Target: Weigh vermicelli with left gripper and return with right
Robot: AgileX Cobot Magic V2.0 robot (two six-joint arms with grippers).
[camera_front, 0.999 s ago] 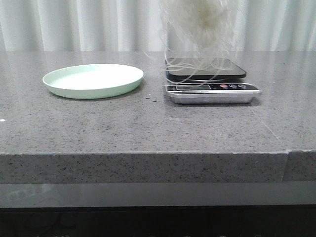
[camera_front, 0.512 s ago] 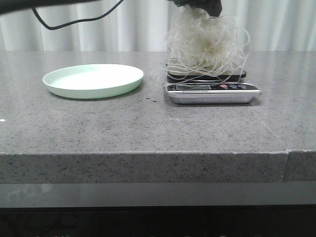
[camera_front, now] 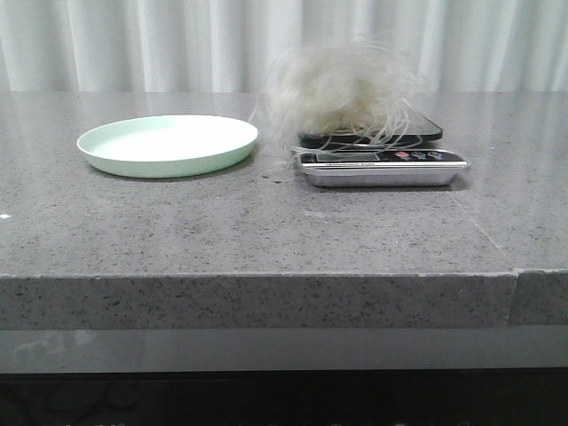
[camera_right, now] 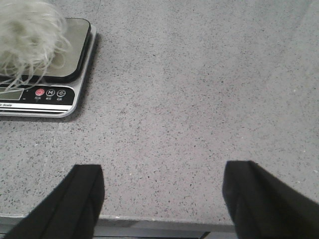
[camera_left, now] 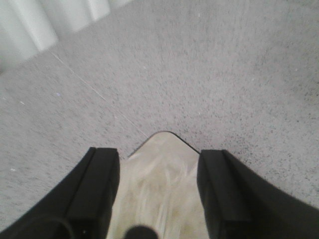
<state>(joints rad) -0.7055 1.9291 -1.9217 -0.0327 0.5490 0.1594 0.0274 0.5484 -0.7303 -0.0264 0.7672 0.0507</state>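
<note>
We have the vermicelli [camera_front: 342,93] on the kitchen scale [camera_front: 382,164], a loose pale tangle heaped on the dark weighing pan, with stray strands drooping over the pan's edge toward the display; it looks blurred in the front view, so we judge it is not yet at rest. The step in hand is the weighing itself, and to do it well we leave the heap alone until it settles, keep both arms off the scale, and see that no strand trails onto the table and takes weight off the pan. Our left gripper [camera_left: 158,191] has its black fingers spread apart with nothing between them, hanging over the grey stone table [camera_front: 266,231] and a pale blurred surface that we cannot identify. Our right gripper [camera_right: 164,204] is also wide apart and empty, high over the table well to the side of the scale. The pale green plate [camera_front: 167,145] sits beside the scale with nothing in it, ready for the return
</note>
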